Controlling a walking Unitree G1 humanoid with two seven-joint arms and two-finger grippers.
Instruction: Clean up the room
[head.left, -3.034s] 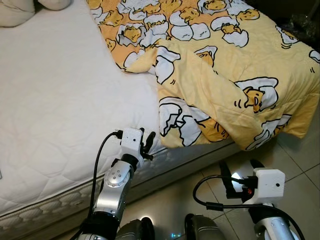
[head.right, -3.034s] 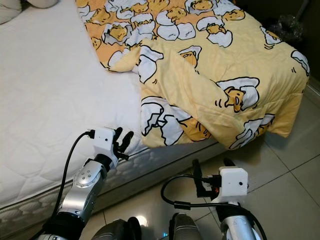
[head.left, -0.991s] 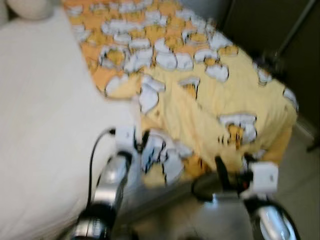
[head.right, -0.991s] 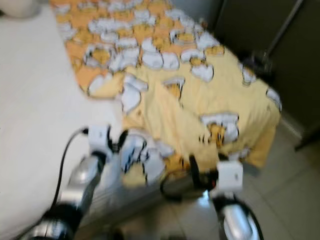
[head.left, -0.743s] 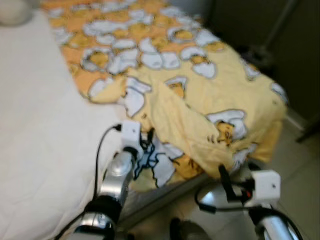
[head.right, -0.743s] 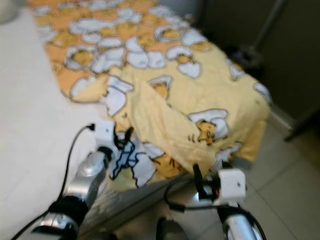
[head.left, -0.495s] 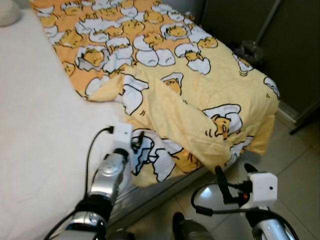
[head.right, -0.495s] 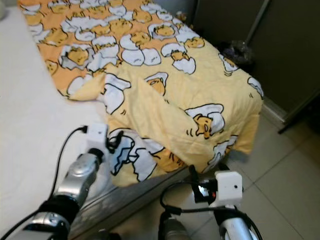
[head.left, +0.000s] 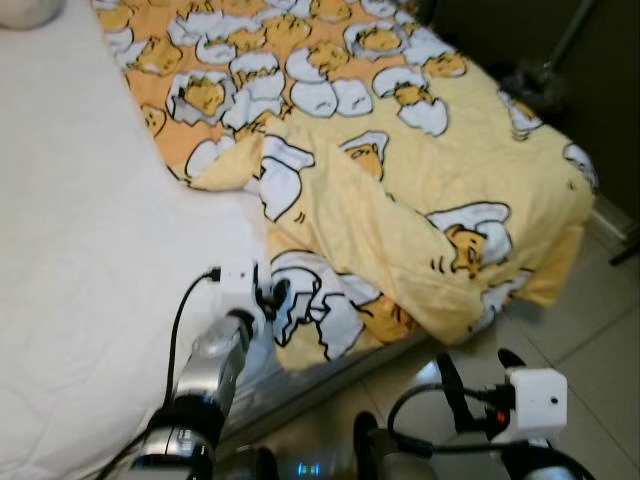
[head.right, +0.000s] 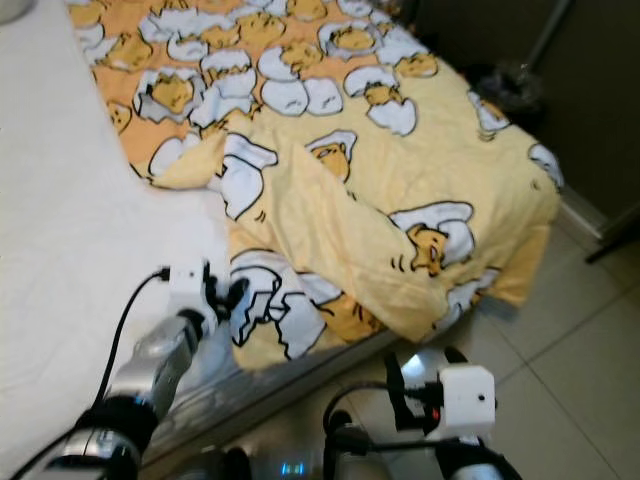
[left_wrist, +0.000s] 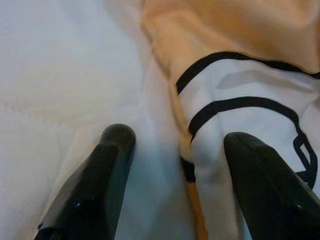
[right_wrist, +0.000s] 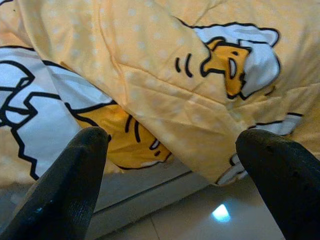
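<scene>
Yellow blanket (head.left: 400, 170) with egg print lies rumpled over the bed's (head.left: 80, 250) right half, its edge hanging toward the floor (head.left: 600, 320). Left tool (head.left: 272, 297) at the mattress edge, fingers spread, one on the blanket's hem. Right tool (head.left: 475, 385) low over the floor, spread and empty, blanket just ahead.

Yellow egg-print blanket (head.left: 400, 180) rumpled, folded over itself, draped over bed's corner.
</scene>
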